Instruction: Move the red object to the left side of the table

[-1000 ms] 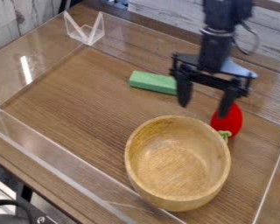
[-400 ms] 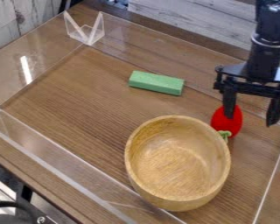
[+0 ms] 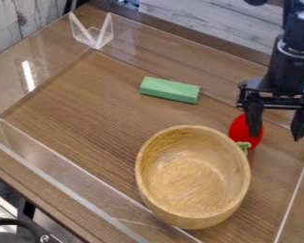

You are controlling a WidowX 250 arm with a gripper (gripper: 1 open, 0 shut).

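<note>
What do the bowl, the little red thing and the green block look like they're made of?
The bowl looks like light wood, matte with visible grain. The red object seems to be soft fabric, given its matte look. The green block looks matte, perhaps painted wood or foam; unclear.

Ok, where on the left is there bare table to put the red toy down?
Bare table runs from the green block and wooden bowl out to the left acrylic wall. It is crowded on the right, where the left finger is in front of the red object beside the bowl.
</note>
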